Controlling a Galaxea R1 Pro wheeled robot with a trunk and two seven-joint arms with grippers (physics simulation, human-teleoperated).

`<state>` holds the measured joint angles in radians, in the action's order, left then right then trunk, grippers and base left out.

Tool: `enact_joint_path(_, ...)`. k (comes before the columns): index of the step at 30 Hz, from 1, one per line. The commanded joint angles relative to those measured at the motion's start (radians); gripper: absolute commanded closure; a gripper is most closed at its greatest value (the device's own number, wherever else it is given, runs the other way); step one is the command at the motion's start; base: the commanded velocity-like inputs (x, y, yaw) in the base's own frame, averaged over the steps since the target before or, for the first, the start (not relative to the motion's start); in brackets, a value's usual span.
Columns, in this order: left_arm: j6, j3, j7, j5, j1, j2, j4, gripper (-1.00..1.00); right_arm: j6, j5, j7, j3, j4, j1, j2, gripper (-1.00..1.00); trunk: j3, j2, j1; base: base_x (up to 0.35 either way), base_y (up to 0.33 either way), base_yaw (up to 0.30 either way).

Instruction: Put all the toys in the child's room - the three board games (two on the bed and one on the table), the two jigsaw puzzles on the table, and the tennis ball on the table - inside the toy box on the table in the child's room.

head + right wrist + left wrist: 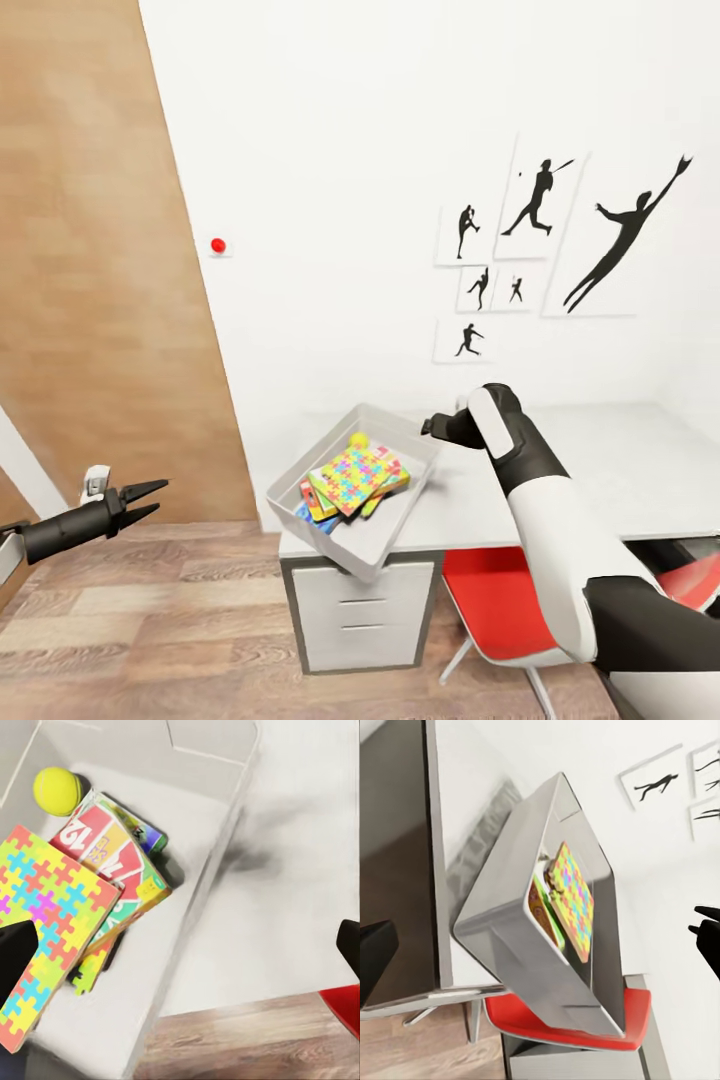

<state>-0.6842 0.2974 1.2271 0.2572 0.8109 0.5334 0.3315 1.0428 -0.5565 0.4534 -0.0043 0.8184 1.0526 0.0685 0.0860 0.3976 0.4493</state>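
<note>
The right gripper (432, 427) hangs just past the far right rim of the light grey open-topped toy box (300, 475), its black jaws apart with nothing between them; in the right wrist view the two dark fingertips (15, 960) sit at opposite edges of the picture with the bin's inside and the counter between them. The left gripper (150, 500) is held out over the wood-plank floor (150, 620), well apart from the bin, its two pointed black jaws spread and holding nothing.

Inside the toy box lies a stack of toys. On top is a flat multicoloured jigsaw puzzle square (49, 922) of yellow, pink, blue and green pieces, resting tilted over the rest. Under it is a thin printed board game box (112, 859) in red, yellow and green with the number 12 showing, and more flat coloured edges stick out beneath; which toy each belongs to I cannot tell. A small yellow-green tennis ball (57, 790) sits in the far corner of the bin, beside the stack.

The toy box stands on the pale grey counter (620, 470), at its left end above the white drawers (365, 610), one corner overhanging the front edge. A red chair (490, 610) is tucked under the counter. Black sports-silhouette pictures (540, 200) hang on the white wall, and a brown wooden door (90, 280) stands at the left.
</note>
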Motion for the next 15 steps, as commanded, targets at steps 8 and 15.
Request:
enact_joint_path(8, -0.009, 0.003, 0.002, 0.005, 0.0, 0.004, -0.001, -1.0, 0.002, -0.009, 0.01, -0.012, 0.001, 0.001, 0.001, -1.0, 0.008, 0.002, 0.001, 0.0, 0.197, -0.257)
enact_joint_path(15, -0.009, 0.003, 0.003, 0.005, -0.001, 0.006, -0.001, -1.0, 0.002, -0.01, 0.01, -0.013, 0.001, 0.001, 0.001, -1.0, 0.013, 0.002, 0.001, -0.019, 0.231, -0.257)
